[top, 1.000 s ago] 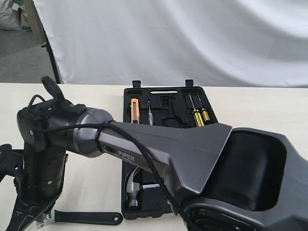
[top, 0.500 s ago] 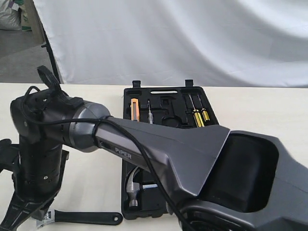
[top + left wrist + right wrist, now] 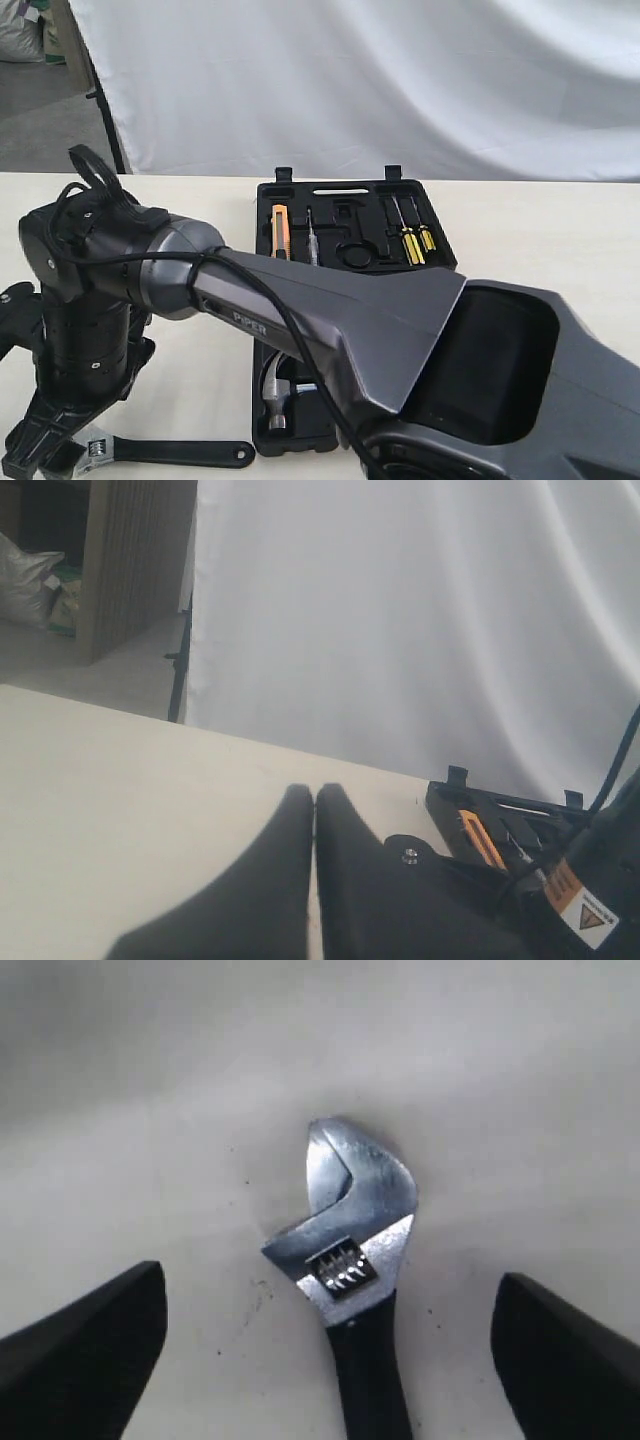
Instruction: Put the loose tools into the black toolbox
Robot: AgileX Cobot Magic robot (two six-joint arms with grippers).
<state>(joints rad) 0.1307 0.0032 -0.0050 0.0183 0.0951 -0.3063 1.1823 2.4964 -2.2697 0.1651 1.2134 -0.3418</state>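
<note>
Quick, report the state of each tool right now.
Left tool: closed, holding nothing.
Right tool: open, fingers either side of the wrench head, not gripping it.

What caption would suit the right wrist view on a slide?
Right gripper open, one finger on each side of the adjustable wrench lying on the pale table.

Silver-headed wrench (image 3: 352, 1225), black toolbox (image 3: 295, 193)
</note>
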